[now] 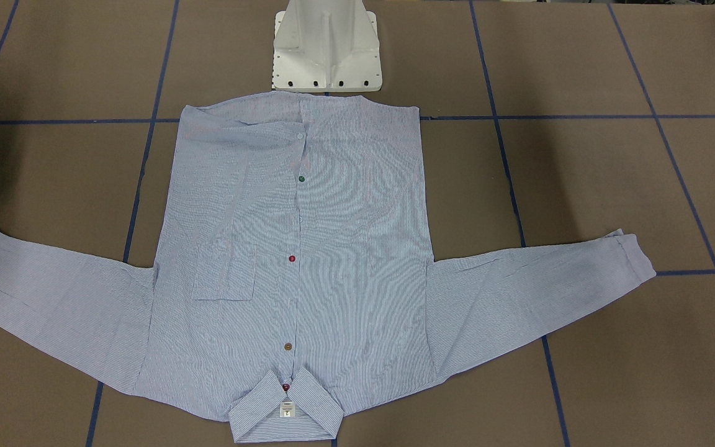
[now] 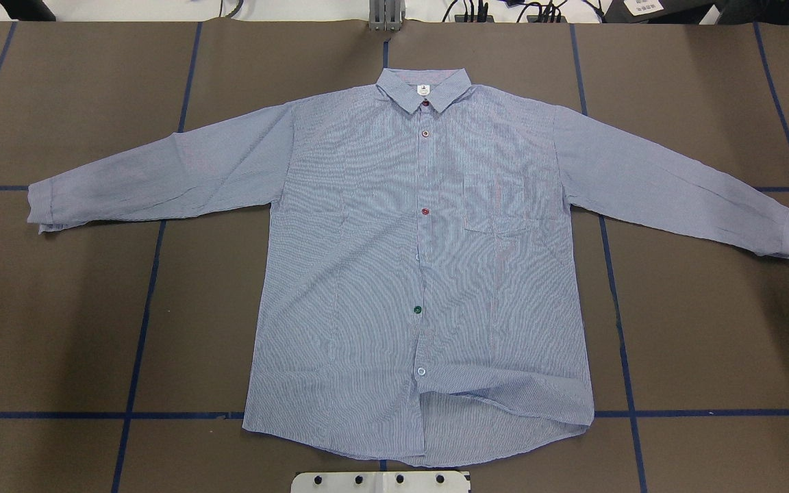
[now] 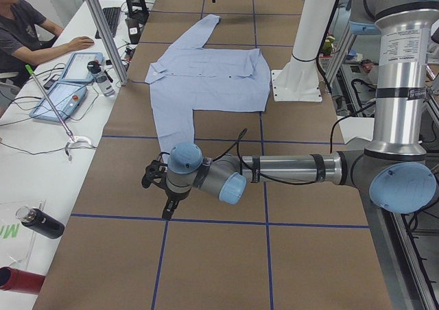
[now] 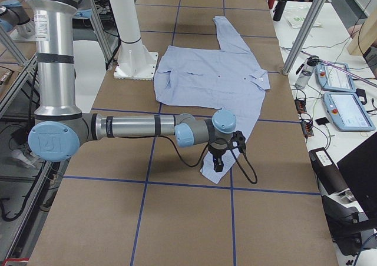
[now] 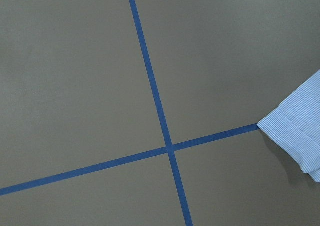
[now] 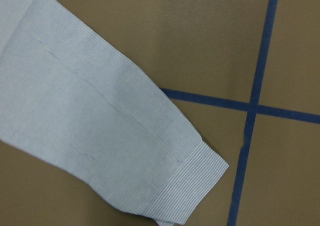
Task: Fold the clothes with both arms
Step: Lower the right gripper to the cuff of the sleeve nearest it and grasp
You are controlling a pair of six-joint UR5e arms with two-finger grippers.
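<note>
Right end effector (image 4: 217, 163) over right cuff (image 6: 195, 186); left end effector (image 3: 167, 210) just off left cuff (image 5: 300, 131), so right nearer. Open or closed: open, both. Shirt (image 2: 381, 274) flat on tabletop (image 2: 59, 329), sleeves pointing outward.

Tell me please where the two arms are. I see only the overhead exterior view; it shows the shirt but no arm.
Observer: In the exterior left view the left hand points down over bare table, beyond the shirt sleeve.
Operator: And the right one?
Observer: The right hand hangs above the other sleeve's cuff.
Operator: What does the left wrist camera see?
Observer: A cross of blue tape, with shirt cloth at its right edge.
</note>
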